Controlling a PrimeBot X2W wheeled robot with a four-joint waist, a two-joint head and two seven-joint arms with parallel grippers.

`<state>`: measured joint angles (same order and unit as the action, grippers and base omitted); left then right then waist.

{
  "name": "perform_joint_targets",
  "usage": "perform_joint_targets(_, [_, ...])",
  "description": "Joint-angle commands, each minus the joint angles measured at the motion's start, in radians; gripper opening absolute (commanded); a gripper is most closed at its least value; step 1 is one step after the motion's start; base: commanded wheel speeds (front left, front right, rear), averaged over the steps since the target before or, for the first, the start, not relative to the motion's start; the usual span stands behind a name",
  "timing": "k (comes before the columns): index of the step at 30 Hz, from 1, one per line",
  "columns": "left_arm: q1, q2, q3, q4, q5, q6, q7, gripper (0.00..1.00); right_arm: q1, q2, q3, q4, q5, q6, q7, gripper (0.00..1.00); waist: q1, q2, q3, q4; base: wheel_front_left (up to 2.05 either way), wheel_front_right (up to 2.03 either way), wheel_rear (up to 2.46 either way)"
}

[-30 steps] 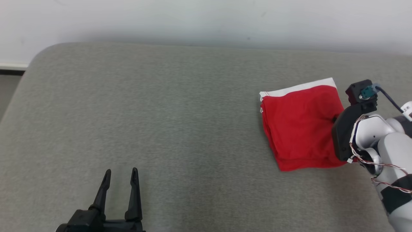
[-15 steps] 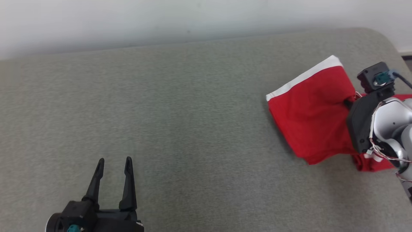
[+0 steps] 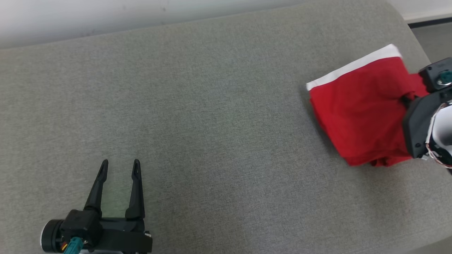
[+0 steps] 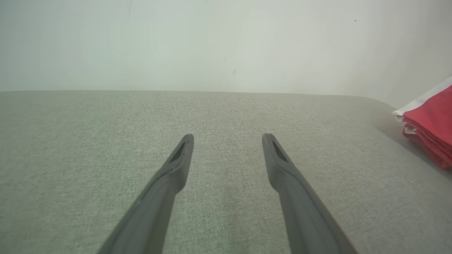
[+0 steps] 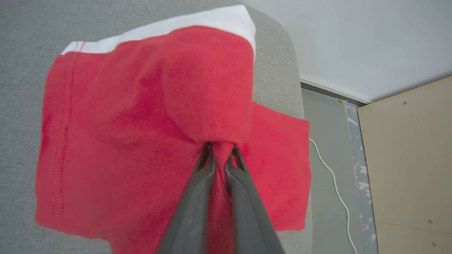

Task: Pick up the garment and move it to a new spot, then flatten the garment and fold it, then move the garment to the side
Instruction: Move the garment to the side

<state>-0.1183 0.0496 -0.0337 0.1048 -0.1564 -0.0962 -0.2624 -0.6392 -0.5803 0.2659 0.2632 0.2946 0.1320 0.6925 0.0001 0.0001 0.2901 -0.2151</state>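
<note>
At my lower left, my left gripper (image 3: 120, 163) hovers over the bare cushion (image 3: 219, 116) with its two dark fingers spread wide, grasping nothing. The cushion is a broad pad covered in grey-green woven fabric, flat and unwrinkled, with a rounded far right corner. Behind it a pale, plain wall (image 3: 70, 14) runs along its far edge.

Further right, near that rounded corner, lies the garment (image 3: 360, 113), red with a white band along its far edge. It is folded into a rough square of several layers, set askew to the cushion's edge. A shadow falls on the cushion along its left and near sides.

At the garment's right side my right gripper (image 5: 220, 148) is clenched tight on a bunched ridge of the red cloth, with the fabric puckering up around my fingertips. Another folded red cloth lies past the garment, near the cushion's right edge.

Beyond the edge I see a grey floor (image 5: 325, 176), a thin white cable (image 5: 335, 183) trailing across it, a skirting strip at the foot of the wall, and a beige panel (image 5: 406, 158) dotted with screws.
</note>
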Motion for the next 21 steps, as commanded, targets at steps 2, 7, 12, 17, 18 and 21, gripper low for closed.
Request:
perform_joint_targets(2, [-0.015,0.002,0.006,-0.008,0.018,-0.006,-0.003,1.0,0.001,-0.011,-0.024,0.017,-0.02,-0.003,-0.018,0.0,-0.0001,-0.0001,0.026,-0.019,0.0,0.0,0.0])
perform_joint_targets(7, [-0.033,0.001,0.008,-0.022,0.033,-0.015,-0.003,1.0,0.012,-0.031,-0.085,0.075,-0.059,-0.003,-0.064,0.0,-0.0001,-0.0001,0.047,-0.013,0.0,0.0,0.0])
perform_joint_targets(12, [-0.037,0.004,0.003,-0.043,0.051,-0.021,-0.003,1.0,0.004,-0.05,-0.146,0.143,-0.129,-0.003,-0.157,0.0,-0.0001,-0.0001,0.071,-0.004,0.0,0.0,0.0])
perform_joint_targets(17, [-0.048,0.01,-0.007,-0.051,0.06,-0.025,-0.003,1.0,-0.006,-0.05,-0.205,0.212,-0.195,-0.003,-0.242,0.0,-0.0001,-0.0001,0.088,0.012,0.0,0.0,0.0])
perform_joint_targets(18, [-0.049,0.011,-0.007,-0.052,0.06,-0.026,-0.003,1.0,-0.006,-0.045,-0.214,0.223,-0.207,-0.003,-0.255,0.0,-0.0001,-0.0001,0.089,0.014,0.0,0.0,0.0])
perform_joint_targets(21, [-0.049,0.01,-0.005,-0.055,0.061,-0.027,-0.003,1.0,-0.007,-0.034,-0.242,0.257,-0.233,-0.003,-0.297,1.0,-0.0001,-0.0001,0.09,0.022,0.0,0.0,0.0])
